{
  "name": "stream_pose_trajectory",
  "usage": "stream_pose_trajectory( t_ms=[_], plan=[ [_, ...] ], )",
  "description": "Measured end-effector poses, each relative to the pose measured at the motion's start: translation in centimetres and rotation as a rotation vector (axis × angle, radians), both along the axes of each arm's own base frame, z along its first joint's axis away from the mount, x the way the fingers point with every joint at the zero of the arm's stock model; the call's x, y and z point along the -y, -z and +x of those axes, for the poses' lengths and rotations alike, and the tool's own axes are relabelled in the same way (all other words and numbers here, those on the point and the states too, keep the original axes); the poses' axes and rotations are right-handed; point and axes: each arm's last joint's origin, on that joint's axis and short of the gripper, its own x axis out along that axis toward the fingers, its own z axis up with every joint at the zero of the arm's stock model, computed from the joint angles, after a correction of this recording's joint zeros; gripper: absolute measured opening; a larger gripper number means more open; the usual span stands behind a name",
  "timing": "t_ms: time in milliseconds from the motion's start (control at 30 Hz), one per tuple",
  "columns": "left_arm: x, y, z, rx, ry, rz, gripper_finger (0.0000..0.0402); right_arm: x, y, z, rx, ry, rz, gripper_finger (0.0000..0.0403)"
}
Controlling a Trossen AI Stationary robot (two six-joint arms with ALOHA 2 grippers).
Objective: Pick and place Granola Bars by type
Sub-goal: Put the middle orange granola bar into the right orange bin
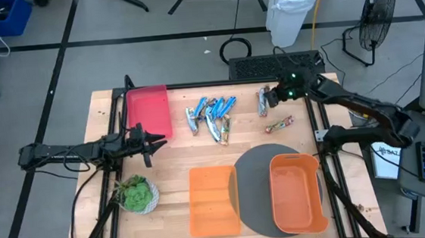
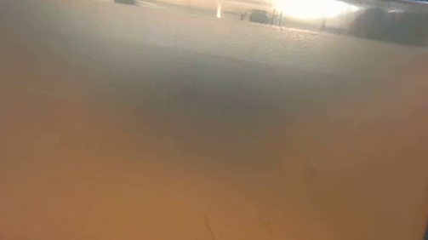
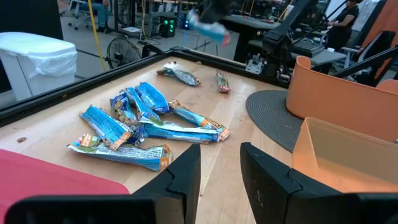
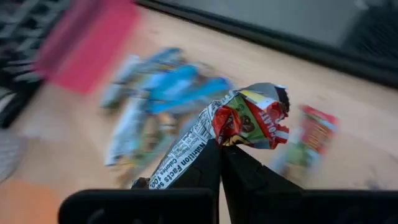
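Several bright blue granola bars (image 1: 210,113) lie in a loose pile on the far middle of the table, also in the left wrist view (image 3: 140,121). A silvery bar (image 3: 180,76) and a reddish bar (image 1: 279,124) lie to the pile's right. My right gripper (image 4: 221,149) is above these two, near the far right of the table (image 1: 270,97), shut on a bar with a white and red wrapper (image 4: 242,121). My left gripper (image 3: 221,165) is open at the table's left (image 1: 152,143), pointing toward the pile and touching nothing. My right gripper pinches the white and red bar between its two fingers, about the middle of the wrapper (image 4: 214,134). The fingers lie across the bar. Its crumpled red end (image 4: 267,118) sticks out past them and its white end (image 4: 168,165) trails back. The left wrist view shows it lifted clear (image 3: 208,23).
A red tray (image 1: 149,109) sits far left. A light orange bin (image 1: 213,201) and an orange bin (image 1: 298,194) on a round grey mat (image 1: 254,184) sit near the front. A plant in a white bowl (image 1: 136,193) stands near left. The light orange bin's wall (image 2: 194,134) fills the low view.
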Motion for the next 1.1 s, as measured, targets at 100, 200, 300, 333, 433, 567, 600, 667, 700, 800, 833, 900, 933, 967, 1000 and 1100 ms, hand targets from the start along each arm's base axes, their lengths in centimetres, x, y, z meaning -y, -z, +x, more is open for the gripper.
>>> stream_pose_trajectory(
  t_ms=[100, 200, 300, 333, 433, 567, 600, 667, 700, 800, 833, 900, 933, 967, 1000, 1100],
  plan=[
    [0.0, 0.0, 0.0, 0.000, 0.000, 0.000, 0.0118, -2.2, -1.5, 0.3, 0.059, -0.089, -0.056, 0.0000],
    [0.0, 0.0, 0.0, 0.000, 0.000, 0.000, 0.0118, -4.5, -2.8, 0.4, 0.119, -0.183, -0.092, 0.0000],
    [0.0, 0.0, 0.0, 0.000, 0.000, 0.000, 0.0118, -6.8, -3.7, 0.5, 0.168, -0.288, -0.118, 0.0000],
    [0.0, 0.0, 0.0, 0.000, 0.000, 0.000, 0.0118, -7.4, -3.9, 0.6, 0.182, -0.323, -0.123, 0.0000],
    [0.0, 0.0, 0.0, 0.000, 0.000, 0.000, 0.0118, -9.4, -4.4, 0.7, 0.220, -0.424, -0.136, 0.0000],
    [0.0, 0.0, 0.0, 0.000, 0.000, 0.000, 0.0118, -11.7, -4.9, 1.0, 0.263, -0.569, -0.164, 0.0000],
    [0.0, 0.0, 0.0, 0.000, 0.000, 0.000, 0.0118, -12.2, -5.0, 1.1, 0.273, -0.607, -0.178, 0.0000],
    [0.0, 0.0, 0.0, 0.000, 0.000, 0.000, 0.0118, -13.2, -5.1, 1.3, 0.289, -0.682, -0.210, 0.0000],
    [0.0, 0.0, 0.0, 0.000, 0.000, 0.000, 0.0118, -13.7, -5.1, 1.3, 0.293, -0.716, -0.221, 0.0000],
    [0.0, 0.0, 0.0, 0.000, 0.000, 0.000, 0.0118, -14.9, -5.2, 1.3, 0.304, -0.795, -0.240, 0.0000],
    [0.0, 0.0, 0.0, 0.000, 0.000, 0.000, 0.0118, -15.3, -5.2, 1.3, 0.309, -0.822, -0.248, 0.0000],
    [0.0, 0.0, 0.0, 0.000, 0.000, 0.000, 0.0118, -16.0, -5.3, 1.3, 0.321, -0.879, -0.276, 0.0000],
    [0.0, 0.0, 0.0, 0.001, 0.000, 0.000, 0.0118, -16.4, -5.3, 1.2, 0.325, -0.909, -0.296, 0.0000],
    [0.0, 0.0, 0.0, 0.000, 0.000, 0.000, 0.0118, -16.7, -5.3, 1.1, 0.329, -0.939, -0.318, 0.0000],
    [0.0, 0.0, 0.0, 0.000, 0.000, 0.000, 0.0118, -16.9, -5.4, 0.9, 0.335, -0.962, -0.340, 0.0000],
    [0.0, 0.0, 0.0, 0.000, 0.000, 0.000, 0.0118, -17.1, -5.6, -0.1, 0.322, -0.974, -0.399, 0.0000]
  ],
)
